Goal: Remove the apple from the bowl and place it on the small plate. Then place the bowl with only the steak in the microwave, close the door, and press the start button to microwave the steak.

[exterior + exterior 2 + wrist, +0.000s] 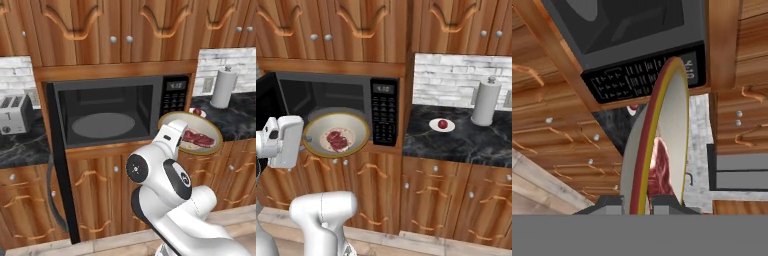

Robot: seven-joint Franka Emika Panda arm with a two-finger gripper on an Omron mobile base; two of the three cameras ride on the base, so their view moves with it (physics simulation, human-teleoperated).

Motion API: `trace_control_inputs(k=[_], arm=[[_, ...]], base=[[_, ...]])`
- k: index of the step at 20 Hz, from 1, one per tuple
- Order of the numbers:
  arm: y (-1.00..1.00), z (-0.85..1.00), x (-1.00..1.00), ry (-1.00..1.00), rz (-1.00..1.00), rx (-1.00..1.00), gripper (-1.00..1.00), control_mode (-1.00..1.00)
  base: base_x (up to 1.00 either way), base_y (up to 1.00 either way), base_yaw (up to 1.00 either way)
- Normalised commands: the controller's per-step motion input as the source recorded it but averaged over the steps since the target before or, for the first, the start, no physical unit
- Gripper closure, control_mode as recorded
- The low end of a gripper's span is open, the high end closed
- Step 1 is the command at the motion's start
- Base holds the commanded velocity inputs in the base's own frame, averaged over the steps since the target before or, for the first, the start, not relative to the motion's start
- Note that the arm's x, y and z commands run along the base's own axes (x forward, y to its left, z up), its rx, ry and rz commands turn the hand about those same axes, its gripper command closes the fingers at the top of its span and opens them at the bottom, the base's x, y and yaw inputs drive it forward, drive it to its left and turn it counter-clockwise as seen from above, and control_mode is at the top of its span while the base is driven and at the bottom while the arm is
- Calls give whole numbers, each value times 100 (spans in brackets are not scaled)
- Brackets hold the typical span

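Watching from the side, I saw the gripper [641, 202] with its fingers pinched tight on the rim of the bowl [336, 133], which hung in the air just in front of the microwave [117, 107]; the steak [337, 139] lay inside it, and nothing else did. The apple [442, 124] already sat on the small plate [441, 125] over on the dark counter [466, 140], well apart from the action.

My read on handling: the bowl looked stiff and smooth, so an edge pinch like that seemed a slippery, lever-y hold; a shallow dish held by one side of the rim would want to sag or twist, and a flat slab of raw meat would probably slide if it tipped. In the hand view the rim ran straight up between the tips, so the grip was right on the lip, about the only place to take hold with fingers that small.

Room to move: the door [60, 165] stood swung wide open to the left, and the grey turntable [103, 125] was bare; the cavity opening looked wider than the bowl but not by loads; the keypad column [384, 117] on the right and the lower sill seemed the edges to mind. The paper towel roll [485, 101] stood far off, no bother.
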Motion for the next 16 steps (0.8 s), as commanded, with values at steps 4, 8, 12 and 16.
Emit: trace_control_inputs(k=[4,8,12,16], arm=[[0,0,0,0,0,0,100,100],[0,0,0,0,0,0,100,100],[0,0,0,0,0,0,100,100],[0,0,0,0,0,0,100,100]], base=[[21,23,0],[24,23,0],[30,33,0],[32,36,0]])
